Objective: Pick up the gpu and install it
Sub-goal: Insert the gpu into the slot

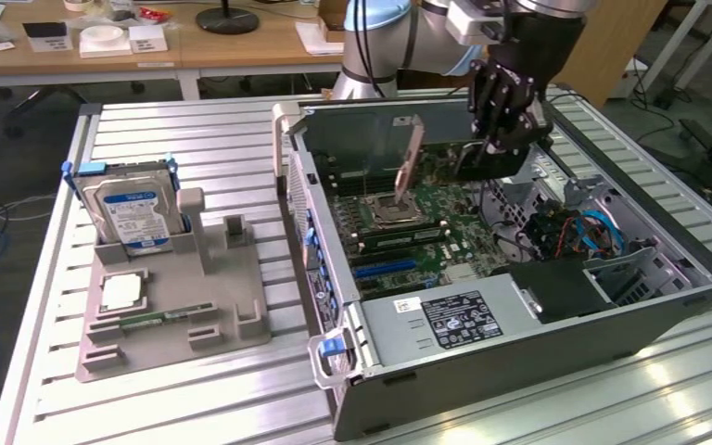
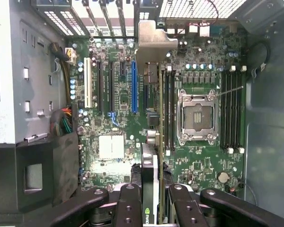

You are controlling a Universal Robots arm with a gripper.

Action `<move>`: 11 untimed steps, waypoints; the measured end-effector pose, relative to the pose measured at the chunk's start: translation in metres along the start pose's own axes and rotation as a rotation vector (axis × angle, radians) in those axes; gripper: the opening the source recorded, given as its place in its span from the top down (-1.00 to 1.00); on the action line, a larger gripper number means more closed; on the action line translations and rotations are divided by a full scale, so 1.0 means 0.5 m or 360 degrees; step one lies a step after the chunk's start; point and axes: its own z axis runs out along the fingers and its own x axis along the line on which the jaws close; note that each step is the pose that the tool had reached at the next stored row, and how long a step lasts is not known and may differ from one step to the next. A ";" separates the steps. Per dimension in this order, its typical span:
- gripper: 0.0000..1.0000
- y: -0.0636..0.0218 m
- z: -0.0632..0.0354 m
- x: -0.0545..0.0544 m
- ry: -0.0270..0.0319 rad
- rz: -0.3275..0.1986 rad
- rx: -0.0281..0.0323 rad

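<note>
My gripper [image 1: 506, 139] is inside the open computer case [image 1: 603, 315], shut on the gpu [image 1: 480, 167]. The card hangs edge-down above the motherboard [image 1: 421, 221]. Its narrow metal end bracket [image 1: 408, 156] points toward the case's slotted back wall. In the wrist view the gpu [image 2: 156, 156] is edge-on between the black fingers [image 2: 128, 204] of the gripper [image 2: 154, 191], with the silver bracket [image 2: 151, 43] at its far end. It lies along the board between the blue expansion slot [image 2: 134, 87] and the memory slots beside the CPU socket [image 2: 195, 116]. I cannot tell whether the card touches a slot.
Outside the case, a grey holder [image 1: 208, 315] carries a hard drive with a blue label [image 1: 133, 211], a square chip [image 1: 121, 292] and a small green memory stick [image 1: 146, 321]. The power supply [image 1: 455, 320] is at the case's near side, and blue cables are at its right end.
</note>
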 end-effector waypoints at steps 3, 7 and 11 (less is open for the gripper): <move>0.47 0.002 0.000 0.000 0.00003 0.0000 0.00007; 0.47 0.009 0.000 0.000 -0.00073 0.0000 0.00069; 0.47 0.015 0.001 0.001 -0.00160 0.0000 0.00125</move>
